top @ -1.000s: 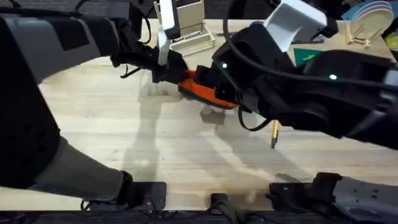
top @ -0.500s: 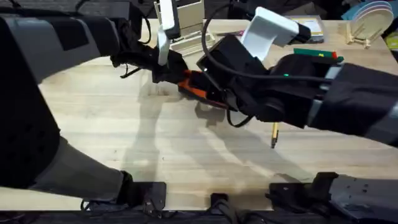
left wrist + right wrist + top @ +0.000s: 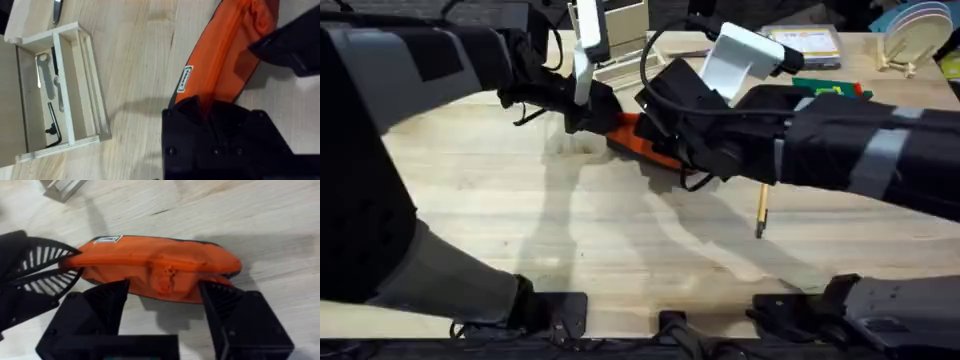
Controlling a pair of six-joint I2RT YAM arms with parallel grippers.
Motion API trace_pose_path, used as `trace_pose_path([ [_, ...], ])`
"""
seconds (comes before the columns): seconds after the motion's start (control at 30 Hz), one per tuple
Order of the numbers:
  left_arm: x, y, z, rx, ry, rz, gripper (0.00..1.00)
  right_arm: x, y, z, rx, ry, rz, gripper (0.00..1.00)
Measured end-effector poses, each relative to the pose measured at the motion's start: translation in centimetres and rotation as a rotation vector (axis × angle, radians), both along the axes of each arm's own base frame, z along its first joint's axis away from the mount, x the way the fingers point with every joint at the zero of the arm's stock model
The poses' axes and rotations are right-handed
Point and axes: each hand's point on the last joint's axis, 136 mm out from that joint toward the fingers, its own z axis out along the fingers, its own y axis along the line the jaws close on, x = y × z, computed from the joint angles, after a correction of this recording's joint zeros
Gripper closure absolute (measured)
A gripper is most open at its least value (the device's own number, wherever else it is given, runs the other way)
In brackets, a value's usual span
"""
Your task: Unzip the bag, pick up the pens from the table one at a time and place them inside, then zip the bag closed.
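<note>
Toward 12 o'clock, you see the bag [image 3: 642,141] held up off the table, an orange pouch with both arms meeting over it. Your left gripper [image 3: 200,107] is clenched on the bag's end at 9 o'clock; in the left wrist view the orange fabric runs straight into its black fingers. Beside that grip a small white label [image 3: 184,80] is sewn to the bag's edge; it bears dark print that you cannot read. Your right gripper [image 3: 162,292] hangs released over the bag's middle, one finger on each side of the pouch, and the orange zipper pull [image 3: 164,277] sits between them. The zipper looks shut along the length you can see. One pen [image 3: 761,211], tan with a dark tip, lies on the table at about 4 o'clock from the bag, apart from it and partly under the right arm. At 11 o'clock from the bag stands a wooden tray [image 3: 60,90] with compartments holding small metal tools [image 3: 47,82].
</note>
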Motion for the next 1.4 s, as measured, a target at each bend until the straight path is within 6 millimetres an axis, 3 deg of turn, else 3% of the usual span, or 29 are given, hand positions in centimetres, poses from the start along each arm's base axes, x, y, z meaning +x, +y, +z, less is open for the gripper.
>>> trace_pose_path([
  [0.27,0.0,0.0,0.0,0.0,0.0,0.0,0.958,0.5,-0.8,-0.4,-0.007,0.008,-0.026,0.505],
  [0.7,0.0,0.0,0.0,0.0,0.0,0.0,0.957,0.7,-0.7,-0.3,-0.001,0.002,-0.027,0.948],
  [1.07,0.0,0.0,0.0,0.0,0.0,0.0,0.958,0.8,-0.6,-0.1,-0.003,-0.001,-0.02,0.968],
  [1.4,0.0,0.0,0.0,0.001,-0.001,0.0,0.958,1.7,0.9,1.9,0.056,-0.041,0.014,0.969],
])
